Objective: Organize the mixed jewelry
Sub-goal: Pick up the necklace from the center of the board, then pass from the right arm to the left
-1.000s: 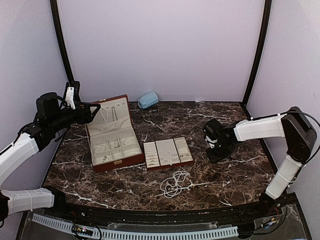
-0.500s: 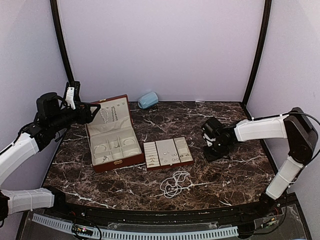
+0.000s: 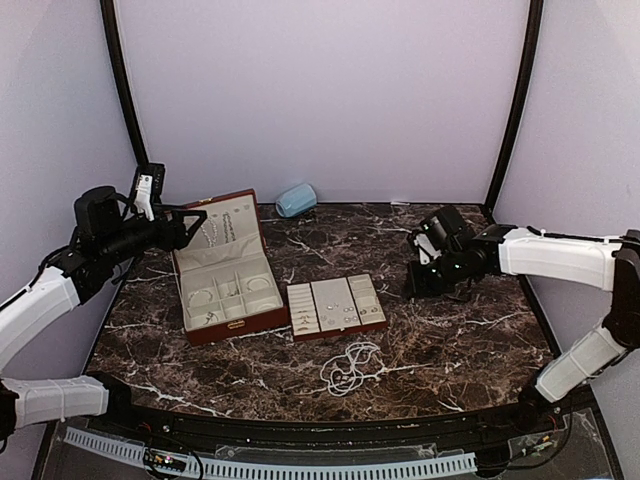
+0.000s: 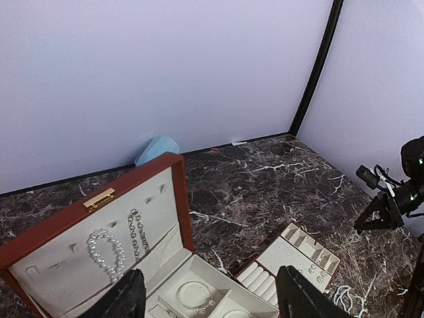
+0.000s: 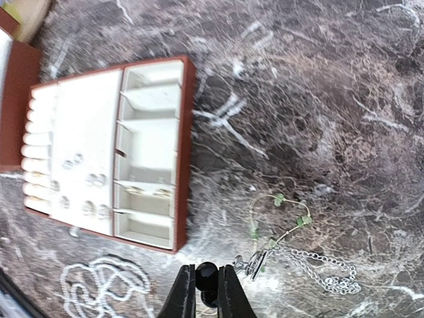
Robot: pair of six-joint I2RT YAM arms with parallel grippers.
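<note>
My right gripper is shut on a small dark bead, low over the marble to the right of the tray; in the top view it points down and to the left. Just beyond it lie a thin strand with green beads and a silvery chain. A long pearl strand lies coiled in front of the tray and also shows in the right wrist view. My left gripper is open and empty above the open case, where pearl strands hang in the lid and bangles lie in compartments.
The cream-lined insert tray holds small earrings and stands right of the case. A pale blue rounded object lies at the back wall. Black frame posts stand at both back corners.
My right gripper has lifted from the table and swung back, its wrist turned. My left gripper has shifted slightly right by the case lid.
</note>
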